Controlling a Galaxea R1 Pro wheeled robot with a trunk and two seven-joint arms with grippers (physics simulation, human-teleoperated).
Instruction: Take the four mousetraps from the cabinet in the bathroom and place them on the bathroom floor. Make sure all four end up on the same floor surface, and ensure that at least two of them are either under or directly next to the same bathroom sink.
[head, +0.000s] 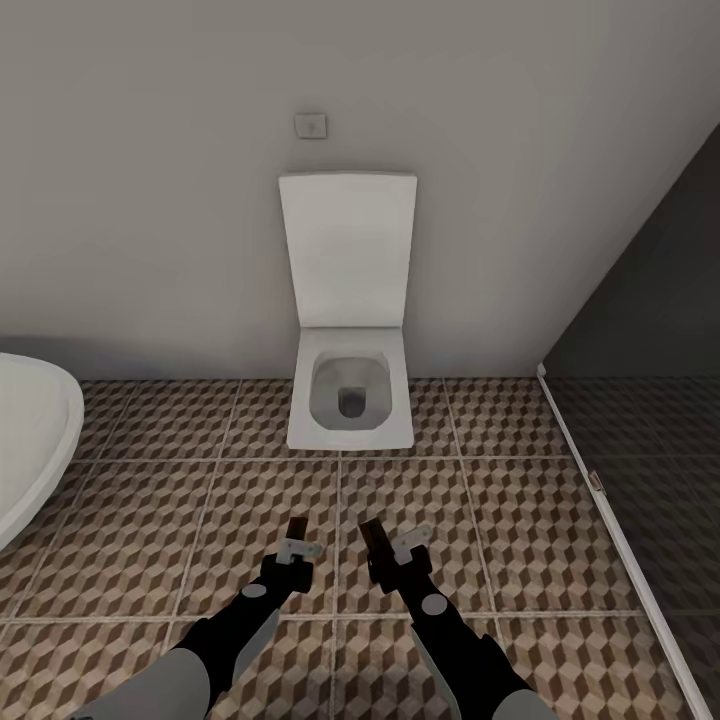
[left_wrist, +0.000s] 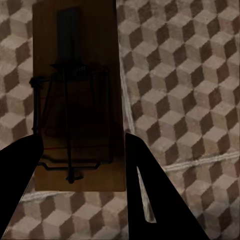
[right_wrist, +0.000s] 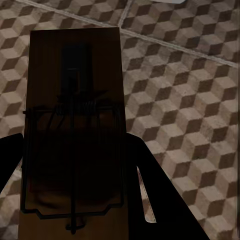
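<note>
Each gripper holds one mousetrap above the cube-patterned bathroom floor (head: 500, 520). In the head view my left gripper (head: 296, 546) is shut on a brown mousetrap (head: 295, 527), and my right gripper (head: 386, 552) is shut on another mousetrap (head: 371, 534). Seen from the left wrist, the wooden board with its wire (left_wrist: 75, 100) sits between the dark fingers (left_wrist: 150, 195) of the left gripper (left_wrist: 82, 145). From the right wrist, a darker mousetrap (right_wrist: 75, 125) is held in the right gripper (right_wrist: 74, 142). The cabinet is out of view.
A white toilet (head: 350, 400) with its lid raised stands against the wall straight ahead. The rim of a white sink (head: 30, 440) juts in at the left edge. A dark glass partition (head: 650, 400) with a white bottom rail closes off the right side.
</note>
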